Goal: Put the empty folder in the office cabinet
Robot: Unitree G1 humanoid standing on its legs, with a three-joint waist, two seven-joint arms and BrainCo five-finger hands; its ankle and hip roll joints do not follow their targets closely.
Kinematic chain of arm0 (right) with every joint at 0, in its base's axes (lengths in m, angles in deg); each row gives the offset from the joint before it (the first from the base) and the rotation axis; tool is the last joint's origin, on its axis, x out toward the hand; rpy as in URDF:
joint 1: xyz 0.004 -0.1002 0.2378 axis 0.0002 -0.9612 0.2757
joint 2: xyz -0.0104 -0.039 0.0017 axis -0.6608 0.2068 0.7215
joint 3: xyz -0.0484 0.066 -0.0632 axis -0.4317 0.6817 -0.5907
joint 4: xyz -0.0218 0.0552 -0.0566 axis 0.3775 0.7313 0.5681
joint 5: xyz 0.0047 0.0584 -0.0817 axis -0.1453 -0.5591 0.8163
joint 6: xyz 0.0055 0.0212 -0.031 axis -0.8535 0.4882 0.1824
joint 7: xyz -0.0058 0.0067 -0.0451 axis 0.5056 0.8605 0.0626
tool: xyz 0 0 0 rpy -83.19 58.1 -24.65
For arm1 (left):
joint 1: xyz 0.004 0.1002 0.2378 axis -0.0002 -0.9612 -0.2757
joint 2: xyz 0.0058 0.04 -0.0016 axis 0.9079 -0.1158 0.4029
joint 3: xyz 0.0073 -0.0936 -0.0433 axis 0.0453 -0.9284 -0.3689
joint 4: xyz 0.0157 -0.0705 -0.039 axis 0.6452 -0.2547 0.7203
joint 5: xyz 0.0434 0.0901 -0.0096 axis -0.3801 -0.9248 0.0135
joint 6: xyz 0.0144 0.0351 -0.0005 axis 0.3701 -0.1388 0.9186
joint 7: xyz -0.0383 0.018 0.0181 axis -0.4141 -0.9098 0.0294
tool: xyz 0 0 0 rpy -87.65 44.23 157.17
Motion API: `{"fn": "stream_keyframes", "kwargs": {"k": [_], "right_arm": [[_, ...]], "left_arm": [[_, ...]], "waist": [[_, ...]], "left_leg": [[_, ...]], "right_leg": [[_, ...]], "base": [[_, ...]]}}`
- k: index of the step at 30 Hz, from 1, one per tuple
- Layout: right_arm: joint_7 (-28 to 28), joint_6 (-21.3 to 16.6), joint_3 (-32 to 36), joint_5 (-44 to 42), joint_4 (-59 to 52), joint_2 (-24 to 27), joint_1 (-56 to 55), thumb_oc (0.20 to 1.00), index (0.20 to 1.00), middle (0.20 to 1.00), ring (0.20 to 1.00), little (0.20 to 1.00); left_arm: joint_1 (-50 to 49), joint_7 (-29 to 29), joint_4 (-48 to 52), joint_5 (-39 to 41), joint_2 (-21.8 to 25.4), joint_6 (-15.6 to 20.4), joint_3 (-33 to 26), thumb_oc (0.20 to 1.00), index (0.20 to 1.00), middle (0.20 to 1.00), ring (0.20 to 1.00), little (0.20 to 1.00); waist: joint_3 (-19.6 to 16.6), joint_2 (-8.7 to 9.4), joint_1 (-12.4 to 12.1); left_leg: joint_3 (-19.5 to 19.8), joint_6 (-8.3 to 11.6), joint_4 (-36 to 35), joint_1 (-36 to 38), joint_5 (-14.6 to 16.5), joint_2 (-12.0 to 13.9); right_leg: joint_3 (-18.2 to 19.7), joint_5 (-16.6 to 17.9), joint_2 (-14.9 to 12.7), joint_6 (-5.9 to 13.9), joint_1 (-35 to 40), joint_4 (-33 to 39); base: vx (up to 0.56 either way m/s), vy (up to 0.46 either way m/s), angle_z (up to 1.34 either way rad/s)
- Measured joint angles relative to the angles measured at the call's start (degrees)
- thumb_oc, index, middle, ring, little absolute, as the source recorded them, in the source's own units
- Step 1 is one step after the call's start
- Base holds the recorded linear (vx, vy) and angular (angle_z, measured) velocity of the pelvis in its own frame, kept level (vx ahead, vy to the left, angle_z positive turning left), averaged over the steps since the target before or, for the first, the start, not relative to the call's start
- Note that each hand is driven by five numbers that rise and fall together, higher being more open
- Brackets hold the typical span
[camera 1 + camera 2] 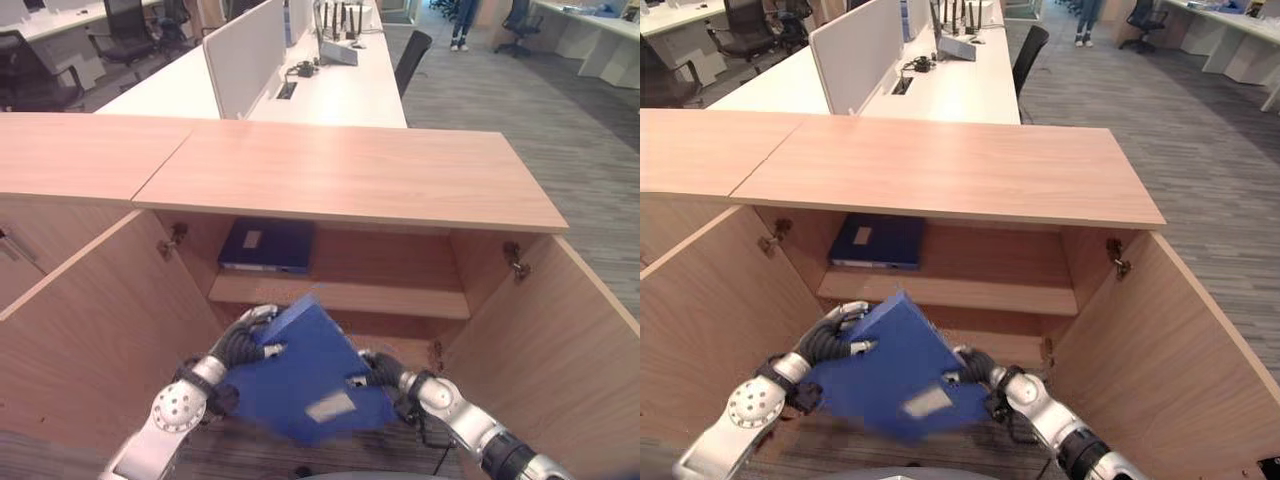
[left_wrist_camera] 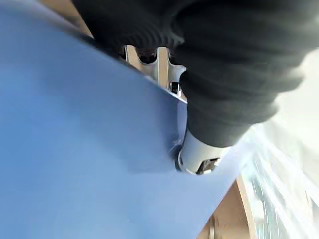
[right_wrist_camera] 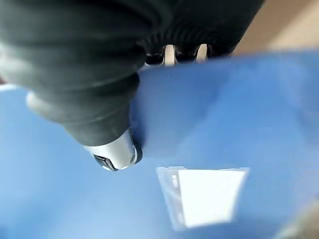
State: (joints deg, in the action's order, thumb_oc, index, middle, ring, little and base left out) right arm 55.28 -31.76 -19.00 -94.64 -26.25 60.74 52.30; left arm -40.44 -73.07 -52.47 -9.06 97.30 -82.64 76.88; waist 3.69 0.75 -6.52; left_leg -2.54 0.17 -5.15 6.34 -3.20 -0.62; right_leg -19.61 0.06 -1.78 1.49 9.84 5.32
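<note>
before the open cabinet (image 1: 350, 175), the left hand (image 1: 243, 343) and right hand (image 1: 381, 370) pinch the blue folder (image 1: 305, 375) by its edges; levelling it should help it clear the shelf (image 1: 340, 295).

Grey carpet (image 1: 560, 130), white desks (image 1: 340, 90) beyond.

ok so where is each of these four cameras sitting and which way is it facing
Left eye view: on the head, looking down into the open cabinet; both arms hold the blue folder.
Right eye view: beside it, same scene; left hand, right hand, a second folder on the shelf.
Left wrist view: on the left wrist, looking along the hand, thumb pressed on the folder.
Right wrist view: on the right wrist, thumb on the folder by its white label.
All four show the blue folder.
</note>
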Motion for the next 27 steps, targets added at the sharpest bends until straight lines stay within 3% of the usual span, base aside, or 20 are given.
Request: {"fn": "stream_keyframes", "kwargs": {"k": [4, 6, 10, 14, 18, 19, 20, 21, 22, 23, 24, 25, 27], "right_arm": [[-0.58, 1.86, 6.0, -2.59, 2.71, -1.79, -3.53, 0.2, 0.2, 0.2, 0.2, 0.2], [-0.64, 2.37, 6.51, -4.23, 3.87, -1.84, -4.02, 0.2, 0.2, 0.2, 0.2, 0.2], [-1.0, 3.57, 8.13, -5.71, 7.06, -2.43, -4.36, 0.2, 0.2, 0.2, 0.2, 0.2], [-1.8, 4.78, 8.19, -6.78, 7.27, -2.47, -4.27, 0.2, 0.2, 0.2, 0.2, 0.2], [-1.92, 5.81, 5.8, -9.16, 9.45, -3.14, 0.26, 0.2, 0.2, 0.2, 0.2, 0.2], [-1.9, 5.92, 5.58, -9.17, 9.35, -3.36, 0.92, 0.2, 0.2, 0.2, 0.2, 0.2], [-2.09, 5.76, 5.59, -10.55, 9.48, -3.8, 1.74, 0.2, 0.2, 0.2, 0.2, 0.2], [-2.35, 5.79, 5.65, -11.0, 9.48, -3.88, 2.03, 0.2, 0.2, 0.2, 0.2, 0.2], [-2.74, 5.33, 5.9, -11.57, 10.56, -4.0, 3.11, 0.2, 0.2, 0.2, 0.2, 0.2], [-3.17, 5.2, 6.6, -11.79, 12.1, -4.65, 4.88, 0.2, 0.2, 0.2, 0.2, 0.2], [-4.21, 5.2, 6.74, -12.99, 13.62, -4.44, 5.03, 0.2, 0.2, 0.2, 0.2, 0.2], [-4.32, 5.29, 6.9, -13.41, 14.89, -4.4, 5.02, 0.2, 0.2, 0.2, 0.2, 0.2], [-4.46, 5.77, 6.59, -13.68, 15.96, -4.25, 4.99, 0.2, 0.2, 0.2, 0.2, 0.2]], "left_arm": [[-2.19, 0.92, -7.68, 3.29, -6.28, 0.4, -4.9, 1.0, 1.0, 1.0, 1.0, 1.0], [-2.43, 2.02, -12.75, 3.58, -7.23, -1.96, -5.39, 1.0, 1.0, 1.0, 1.0, 1.0], [-0.99, 5.15, -24.92, -3.14, -9.09, -2.85, -6.69, 1.0, 1.0, 1.0, 1.0, 1.0], [2.14, 7.36, -44.78, -2.84, -12.36, -6.1, -7.42, 1.0, 1.0, 1.0, 1.0, 1.0], [9.8, 8.94, -71.84, 4.84, -16.1, -6.54, -10.12, 1.0, 1.0, 1.0, 1.0, 1.0], [10.66, 9.36, -73.61, 6.1, -16.24, -7.85, -9.88, 1.0, 1.0, 1.0, 1.0, 1.0], [11.35, 9.05, -77.69, 7.99, -16.95, -7.15, -10.56, 1.0, 1.0, 1.0, 1.0, 1.0], [11.69, 9.14, -78.68, 8.29, -17.11, -7.52, -11.22, 1.0, 1.0, 1.0, 1.0, 1.0], [12.32, 8.73, -82.19, 8.28, -17.67, -6.8, -13.78, 1.0, 1.0, 1.0, 1.0, 1.0], [14.0, 8.68, -84.88, 8.26, -17.45, -7.1, -14.63, 1.0, 1.0, 1.0, 1.0, 1.0], [13.18, 8.65, -87.87, 7.7, -17.86, -8.16, -14.25, 1.0, 1.0, 1.0, 1.0, 1.0], [12.56, 8.38, -90.28, 7.35, -18.61, -8.74, -14.0, 1.0, 1.0, 1.0, 1.0, 1.0], [11.31, 7.88, -91.06, 5.64, -20.2, -9.42, -13.49, 1.0, 1.0, 1.0, 1.0, 1.0]], "waist": [[-0.2, -0.52, -0.4], [-0.26, -0.34, -0.21], [-0.24, 0.14, -0.17], [0.3, 0.78, 0.13], [1.67, 1.95, 0.6], [1.79, 2.21, 0.82], [2.58, 3.11, 1.15], [3.44, 3.24, 0.76], [4.44, 3.41, 0.18], [5.9, 4.08, 0.41], [6.36, 3.18, -0.34], [6.72, 3.32, -0.31], [7.63, 3.84, -0.45]], "left_leg": [[0.21, 0.34, -0.02, -0.2, 0.24, 0.0], [0.33, 0.33, -0.02, -0.65, 0.23, 0.04], [1.1, 0.37, 0.0, -1.54, -0.11, 0.11], [0.97, 0.4, 0.05, -1.48, -0.45, 0.29], [-0.34, 1.41, 3.7, -3.59, 0.22, 0.76], [-0.42, 1.44, 4.39, -4.1, 0.24, 0.87], [-0.74, 2.77, 9.21, -6.44, 1.21, 1.19], [-1.12, 2.81, 11.3, -7.15, 1.23, 1.15], [-1.63, 4.27, 22.43, -12.86, 1.7, 1.95], [-1.73, 5.6, 35.2, -19.43, 0.76, 2.65], [-1.61, 7.22, 42.37, -24.15, -2.06, 4.27], [-1.86, 7.52, 42.58, -27.31, -3.26, 5.48], [-2.11, 7.29, 26.19, -28.4, -3.71, 6.03]], "right_leg": [[-0.21, -0.25, 0.02, 0.09, -0.29, 0.0], [-0.22, -0.3, 0.11, 0.01, -0.72, -0.02], [-0.76, -0.41, 0.25, -0.16, -1.14, 0.02], [-0.75, -0.54, 0.4, -0.31, -1.48, 0.05], [0.26, -0.69, 0.43, -0.48, -2.58, -0.47], [0.42, -0.52, 0.48, -0.7, -2.8, -0.47], [0.99, -1.24, 0.31, -1.87, -3.74, -1.84], [1.44, -1.22, 0.07, -2.53, -3.56, -2.03], [1.4, -2.23, 0.76, -4.37, -5.15, -5.39], [1.95, -3.49, -0.49, -6.07, -6.65, -8.45], [2.86, -3.83, 0.2, -7.23, -6.09, -8.46], [3.28, -3.81, 0.3, -8.11, -5.71, -7.01], [3.22, -3.22, 0.17, -8.31, -4.12, -1.24]], "base": [[-0.01, -0.045, 0.06], [0.0, -0.057, 0.01], [0.0, -0.057, 0.07], [0.0, -0.07, -0.01], [-0.08, -0.079, -0.12], [-0.12, -0.129, -0.19], [-0.13, -0.149, -0.2], [-0.09, -0.103, -0.22], [0.01, -0.107, -0.23], [0.09, -0.035, -0.33], [0.14, 0.002, -0.38], [0.13, 0.157, -0.41], [0.2, 0.216, -0.2]]}}
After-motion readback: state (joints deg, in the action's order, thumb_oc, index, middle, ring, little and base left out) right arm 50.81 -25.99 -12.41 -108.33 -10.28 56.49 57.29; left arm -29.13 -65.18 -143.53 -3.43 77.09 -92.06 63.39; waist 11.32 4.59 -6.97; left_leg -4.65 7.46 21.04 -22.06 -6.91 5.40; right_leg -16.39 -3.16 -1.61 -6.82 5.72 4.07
